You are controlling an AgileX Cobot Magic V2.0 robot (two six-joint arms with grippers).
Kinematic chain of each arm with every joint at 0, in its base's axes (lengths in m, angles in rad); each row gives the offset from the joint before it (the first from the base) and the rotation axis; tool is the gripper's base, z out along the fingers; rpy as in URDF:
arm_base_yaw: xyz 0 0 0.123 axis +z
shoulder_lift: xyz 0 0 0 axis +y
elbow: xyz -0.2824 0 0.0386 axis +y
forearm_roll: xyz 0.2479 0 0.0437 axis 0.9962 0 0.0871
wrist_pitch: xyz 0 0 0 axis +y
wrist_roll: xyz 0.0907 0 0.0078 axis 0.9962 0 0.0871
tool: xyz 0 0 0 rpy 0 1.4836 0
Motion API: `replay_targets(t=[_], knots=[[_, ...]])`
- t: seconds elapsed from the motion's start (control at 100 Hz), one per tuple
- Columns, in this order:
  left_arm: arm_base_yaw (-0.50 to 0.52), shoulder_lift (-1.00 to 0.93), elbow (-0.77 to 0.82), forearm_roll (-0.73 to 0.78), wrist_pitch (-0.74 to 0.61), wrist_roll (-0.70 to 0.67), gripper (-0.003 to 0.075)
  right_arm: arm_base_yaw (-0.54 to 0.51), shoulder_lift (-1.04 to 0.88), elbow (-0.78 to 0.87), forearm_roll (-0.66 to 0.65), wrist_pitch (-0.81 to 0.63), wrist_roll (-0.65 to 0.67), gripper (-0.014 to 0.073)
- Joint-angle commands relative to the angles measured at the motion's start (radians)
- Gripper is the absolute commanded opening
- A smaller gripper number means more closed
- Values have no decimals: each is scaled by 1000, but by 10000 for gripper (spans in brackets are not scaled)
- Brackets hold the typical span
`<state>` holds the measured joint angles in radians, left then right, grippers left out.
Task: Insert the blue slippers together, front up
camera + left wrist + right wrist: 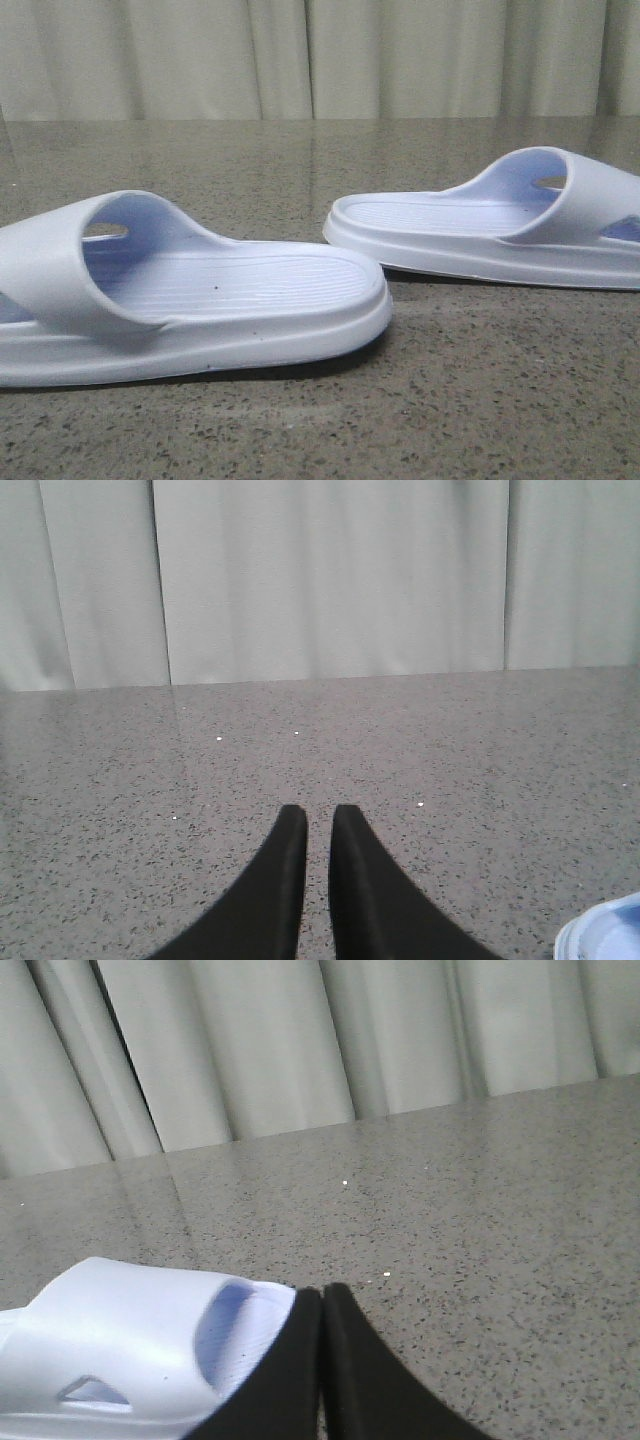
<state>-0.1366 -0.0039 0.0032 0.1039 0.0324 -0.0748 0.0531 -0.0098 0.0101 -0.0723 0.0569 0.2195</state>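
Observation:
Two pale blue-white slippers lie flat on the speckled grey table, soles down and apart. The left slipper [230,290] is near, its strap at the left. The right slipper [480,230] is farther back, its strap at the right. Neither gripper shows in the front view. My left gripper [319,815] is empty, its black fingers almost together with a thin gap, low over bare table. A slipper edge [605,935] shows at that view's corner. My right gripper [322,1292] is shut and empty, beside a slipper's strap [130,1340].
The grey speckled table [480,400] runs back to a pale pleated curtain [320,55]. Nothing else stands on the table in these views.

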Motion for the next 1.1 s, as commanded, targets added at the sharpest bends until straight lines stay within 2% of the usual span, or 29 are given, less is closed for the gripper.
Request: replay_targets(t=[0.0, 0.17, 0.25, 0.34, 0.4, 0.45, 0.49, 0.62, 0.74, 0.93, 1.09], knots=[[1, -30, 9, -8, -82, -8, 16, -7, -21, 21, -1, -86, -4, -107], [1, -30, 9, -8, -82, -8, 16, -7, -21, 21, -1, -86, -4, -107], [1, -30, 9, -54, -88, -8, 15, -7, -21, 21, -1, -90, -4, -107], [1, -30, 7, -223, -112, -8, 15, -7, -21, 14, -1, -97, -4, -106], [1, -30, -5, -428, -113, -30, 15, -7, -21, -6, -1, -88, -4, -106], [1, -30, -22, -561, -87, -32, 15, -7, -21, -33, -1, -73, -4, -106], [1, -28, -47, -606, -32, -32, 15, -7, -21, -57, -1, -57, -4, -106], [1, -9, -155, -609, 159, -32, 15, -7, -7, -190, -1, 108, -4, -106], [1, 50, -268, -591, 241, -32, 15, -7, 48, -307, -8, 224, -4, -106], [1, 207, -426, -554, 293, -32, 15, -7, 183, -444, -1, 260, -4, -106], [-1, 285, -471, -637, 304, -32, 16, -7, 252, -480, 18, 265, -4, -106]])
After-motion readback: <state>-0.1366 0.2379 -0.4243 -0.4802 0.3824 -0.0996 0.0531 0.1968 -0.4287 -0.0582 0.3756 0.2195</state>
